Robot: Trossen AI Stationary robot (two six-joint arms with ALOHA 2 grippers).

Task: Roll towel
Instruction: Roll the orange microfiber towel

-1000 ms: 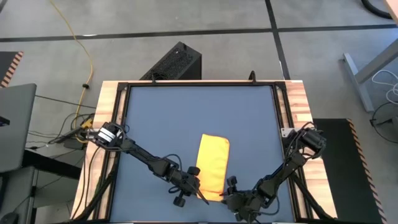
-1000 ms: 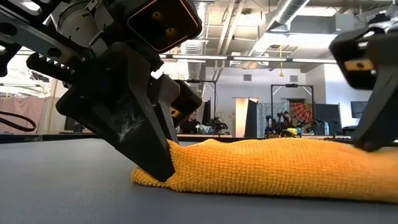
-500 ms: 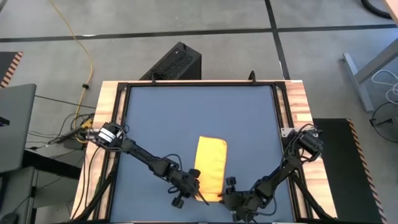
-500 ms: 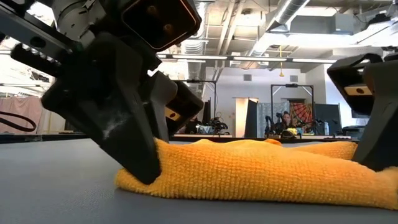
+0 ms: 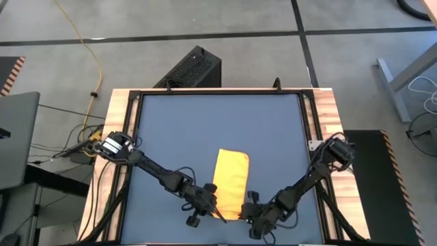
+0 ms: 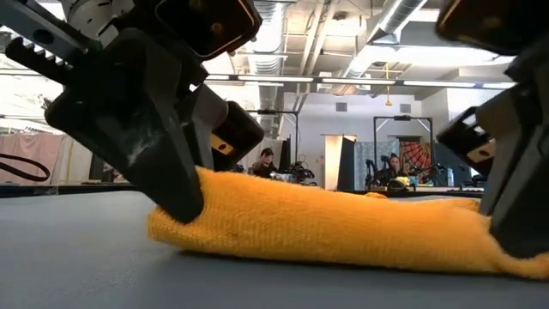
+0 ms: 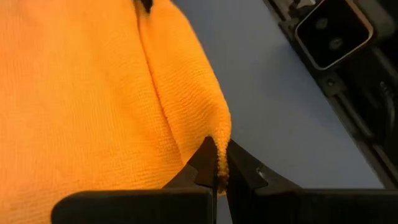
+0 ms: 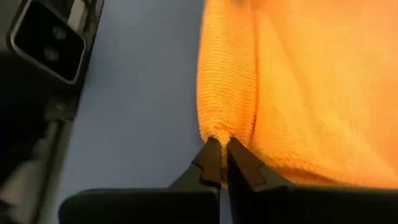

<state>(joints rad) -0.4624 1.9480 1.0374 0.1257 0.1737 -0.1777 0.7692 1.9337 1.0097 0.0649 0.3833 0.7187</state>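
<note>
Left gripper (image 7: 217, 171): jaws nearly closed, pinching a thin fold at the towel (image 5: 231, 182) corner; seen at about 7 o'clock of the cloth in the high view (image 5: 213, 205).
Right gripper (image 8: 219, 163): jaws narrow, clamped on the other near corner, yellow pile squeezed between the tips; at about 5 o'clock of the cloth from above (image 5: 250, 208).
Towel: folded yellow oblong on the dark blue counter (image 5: 177, 130), lying toward 6 o'clock of the surface, long axis running 12 to 6. Near edge held at both corners, lifted slightly off the counter in the low view (image 6: 326, 227).
Versus one second ago: right jaws stood well apart beside the cloth, now closed on it. Left jaws unchanged, pinch kept throughout. Towel drawn a little toward 6 o'clock and bunched thicker at the near edge; far end no longer reaching as far toward 12. Both arms still at nearly the same place over the counter.
</note>
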